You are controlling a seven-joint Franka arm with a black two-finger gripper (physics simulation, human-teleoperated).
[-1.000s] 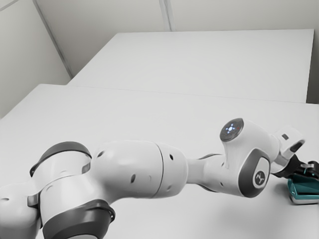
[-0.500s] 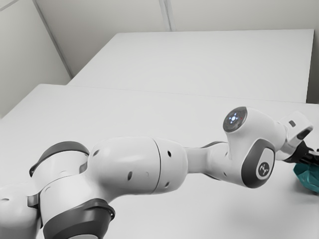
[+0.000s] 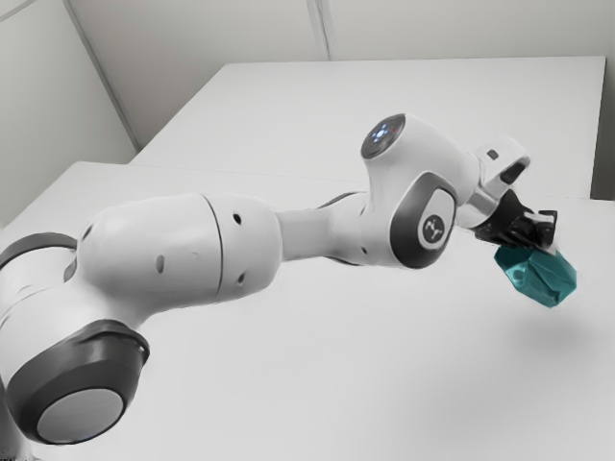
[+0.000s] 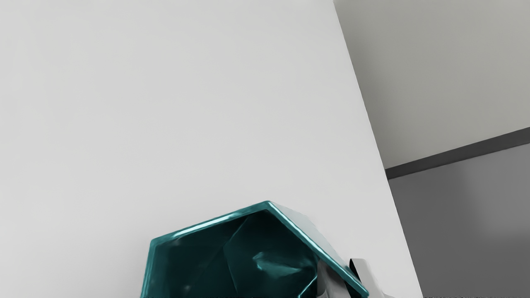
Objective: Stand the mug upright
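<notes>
Okay, so what your next move turns on is the tilt between the mug (image 3: 536, 276) and the worktop (image 3: 317, 394). You've got the mug up in the air, hanging off the end of the arm (image 3: 413, 221), just past the jaws toward the exterior view's right and lower down, with a soft shadow (image 3: 553, 331) on the worktop underneath.

Your jaws are narrow and look closed on the mug's wall: one finger (image 4: 329, 281) is inside the mouth, the other is outside, and the rim (image 4: 215, 223) crosses between them. The wrist view looks right down into that mouth, so I'd say the mug's long axis runs roughly the way the jaws point, bottom facing away from you. Since the jaws slant down and outward, the mug is leaning too, not upright yet imo.

I'd swing the jaws closer to straight down so the bottom faces the worktop, then lower till it sits flat before letting go. Watch out though, a one-wall pinch could let it pivot, and if you release it tilted it might tip over.
</notes>
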